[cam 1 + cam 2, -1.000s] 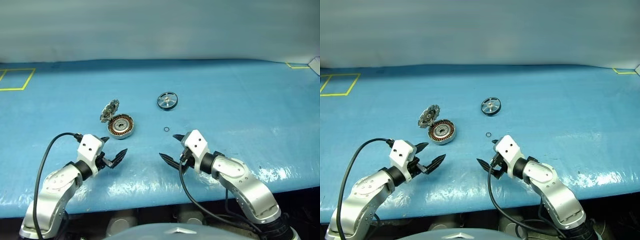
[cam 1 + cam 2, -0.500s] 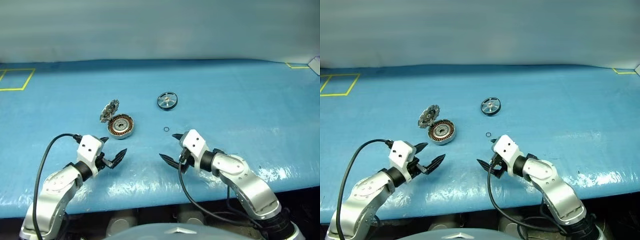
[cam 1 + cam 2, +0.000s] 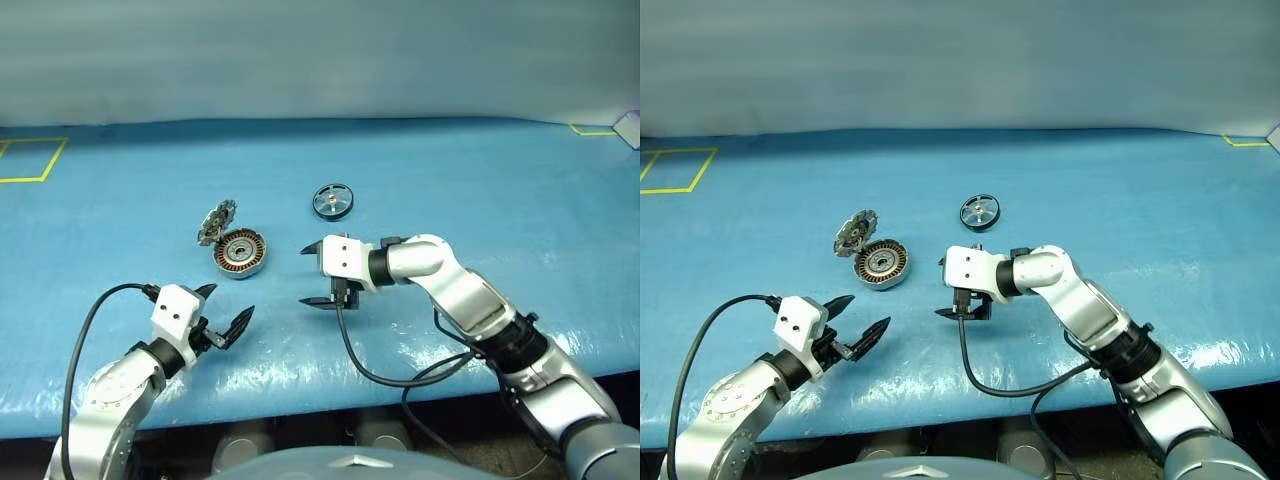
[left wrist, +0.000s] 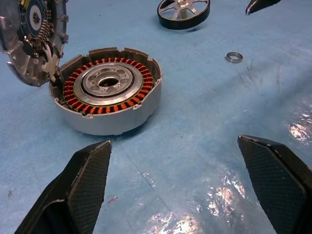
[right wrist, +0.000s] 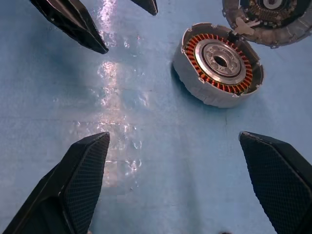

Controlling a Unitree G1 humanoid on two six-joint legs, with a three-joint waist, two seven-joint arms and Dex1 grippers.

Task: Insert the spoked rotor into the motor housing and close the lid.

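Observation:
The motor housing (image 3: 241, 252) lies on the blue table with its copper windings showing. Its lid (image 3: 217, 222) stands tilted open on the hinge at the far left side. The spoked rotor (image 3: 333, 201) lies flat further back and to the right. My right gripper (image 3: 306, 276) is open, pointing left at the housing from just right of it, and holds nothing. My left gripper (image 3: 225, 307) is open and empty, nearer the table's front edge, in front of the housing (image 4: 108, 95). The right wrist view looks down on the housing (image 5: 219, 63) and lid (image 5: 265, 19).
A tiny thin dark ring (image 4: 234, 57) lies on the table to the right of the housing, in front of the rotor (image 4: 183, 10). Yellow tape marks (image 3: 30, 160) sit at the far left, and another (image 3: 590, 130) at the far right. Black cables hang from both wrists near the front edge.
My right arm has swung forward and left, and its gripper has rolled to point left at the housing. My left gripper has drawn back a little. The parts have not moved.

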